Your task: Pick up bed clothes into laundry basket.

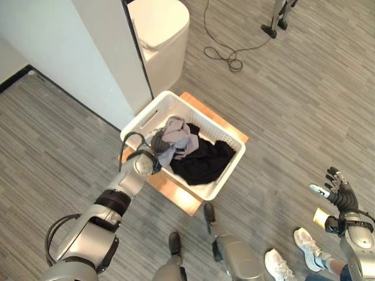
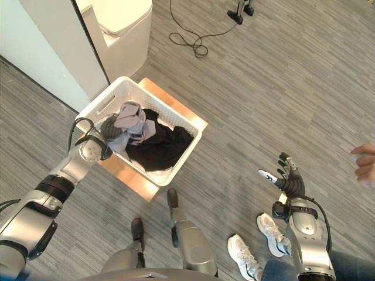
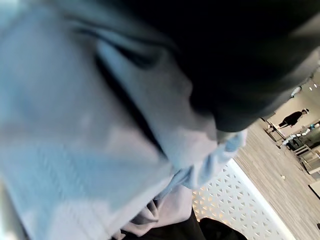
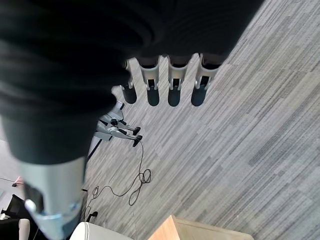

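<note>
Left eye view: a white laundry basket (image 1: 225,181) is seen on a low wooden board (image 1: 176,196) set on the grey floor (image 1: 293,88), and inside it a grey garment (image 1: 174,136) is piled on top of a black garment (image 1: 205,161). The left hand (image 1: 158,142) is reached over the near rim into the basket and is buried in the grey cloth; in the left wrist view only folds of that cloth (image 3: 100,150) and the perforated basket wall (image 3: 225,200) are made out, so it cannot be told whether the fingers are closed on the garment or spread. The right hand (image 2: 288,178) is held well apart from the basket, out over bare floor, with its fingers (image 4: 152,87) straight and relaxed and nothing in them. The clothes are thus judged to be already in the basket, with the grey garment touching the left hand and heaped toward the basket's left end. The left arm is by far the nearer; a release and a withdrawal straight back over the rim is judged to be what remains. A white bin (image 1: 161,35) stands beyond, and a person's white shoes (image 1: 307,243) are seen beside the right arm
</note>
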